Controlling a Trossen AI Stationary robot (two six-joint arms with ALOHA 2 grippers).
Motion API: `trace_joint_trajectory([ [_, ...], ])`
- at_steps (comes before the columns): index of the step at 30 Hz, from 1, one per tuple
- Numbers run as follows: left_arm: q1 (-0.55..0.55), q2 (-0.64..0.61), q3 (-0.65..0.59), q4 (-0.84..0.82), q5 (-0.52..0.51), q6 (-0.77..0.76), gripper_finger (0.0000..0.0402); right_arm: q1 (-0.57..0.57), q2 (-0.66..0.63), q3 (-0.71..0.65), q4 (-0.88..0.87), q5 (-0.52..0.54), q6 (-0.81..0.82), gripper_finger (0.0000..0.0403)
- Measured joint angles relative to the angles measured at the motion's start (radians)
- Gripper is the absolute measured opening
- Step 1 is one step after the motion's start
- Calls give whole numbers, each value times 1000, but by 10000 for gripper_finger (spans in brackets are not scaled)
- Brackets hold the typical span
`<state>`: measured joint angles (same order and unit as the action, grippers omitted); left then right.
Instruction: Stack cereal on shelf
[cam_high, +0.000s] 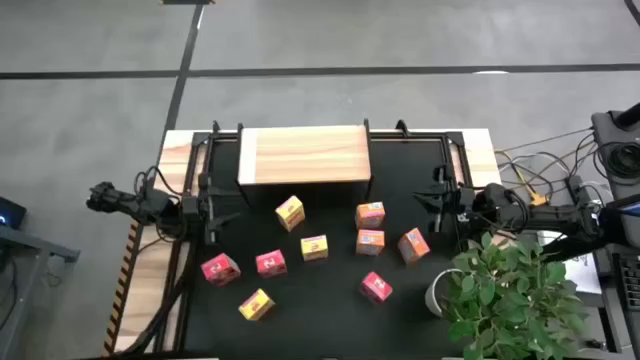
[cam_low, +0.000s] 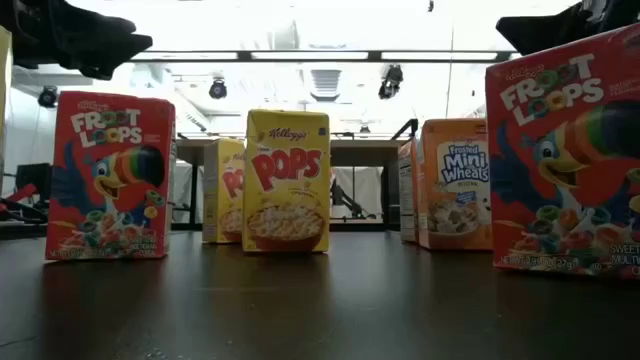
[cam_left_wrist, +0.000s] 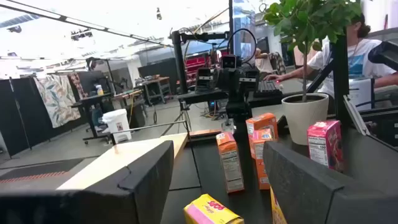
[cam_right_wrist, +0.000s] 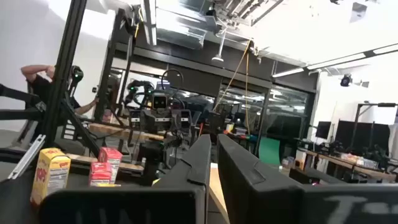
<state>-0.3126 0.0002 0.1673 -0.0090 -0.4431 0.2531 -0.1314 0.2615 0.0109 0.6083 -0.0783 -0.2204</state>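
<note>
The shelf, a light wooden board on black supports, stands at the far side of the black mat (cam_high: 320, 320). Nine small cereal boxes stand scattered on the mat in front of it: three yellow (cam_high: 290, 212) (cam_high: 314, 247) (cam_high: 257, 304), three pink-red (cam_high: 219, 268) (cam_high: 271, 263) (cam_high: 376, 288) and three orange (cam_high: 370, 213) (cam_high: 370, 241) (cam_high: 414, 245). My left gripper (cam_high: 222, 205) (cam_left_wrist: 217, 186) is open and empty at the mat's left edge. My right gripper (cam_high: 432, 205) (cam_right_wrist: 214, 158) is shut and empty at the mat's right edge. Neither touches a box.
A potted plant (cam_high: 510, 290) in a white pot stands at the near right corner, close to my right arm. A black frame (cam_high: 215, 135) borders the shelf's ends. Cables and gear (cam_high: 560, 185) lie right of the table. A person (cam_left_wrist: 367, 43) sits beyond the right side.
</note>
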Motion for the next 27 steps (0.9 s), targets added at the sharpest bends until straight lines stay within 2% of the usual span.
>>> trace_joint_trajectory([
  [15,0,0,0,1,0,-2,231,0,1,0,0,1,25,18],
  [19,0,12,0,81,-29,-50,231,0,1,0,4,2,48,18],
  [23,0,75,21,156,-37,-84,231,0,1,-1,36,3,51,18],
  [27,0,208,75,186,-37,-122,231,0,1,-1,79,3,21,18],
])
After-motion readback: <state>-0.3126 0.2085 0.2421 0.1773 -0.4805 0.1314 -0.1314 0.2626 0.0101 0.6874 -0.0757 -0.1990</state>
